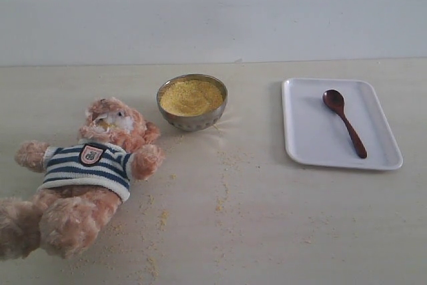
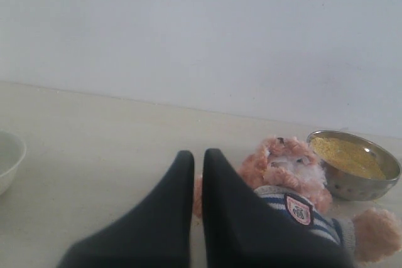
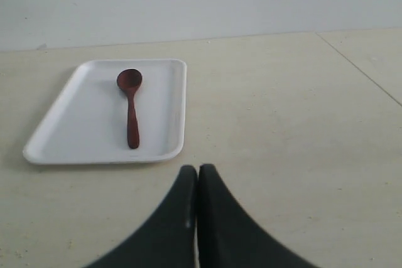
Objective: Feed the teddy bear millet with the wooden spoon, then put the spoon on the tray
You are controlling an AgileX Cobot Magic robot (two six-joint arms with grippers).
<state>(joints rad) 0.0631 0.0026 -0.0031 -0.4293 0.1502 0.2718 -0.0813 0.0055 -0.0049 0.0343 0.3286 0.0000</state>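
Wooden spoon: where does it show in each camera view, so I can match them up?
Exterior view: the wooden spoon lies on the tray, right of the metal bowl.
Left wrist view: not in it; the teddy bear and metal bowl show instead.
Right wrist view: on the tray, the spoon's handle toward the camera.
Shared landmark: the tray, in the exterior and right wrist views.

Lab setup, pale tabletop [image 1: 300,218], plain white wall [image 1: 213,11]
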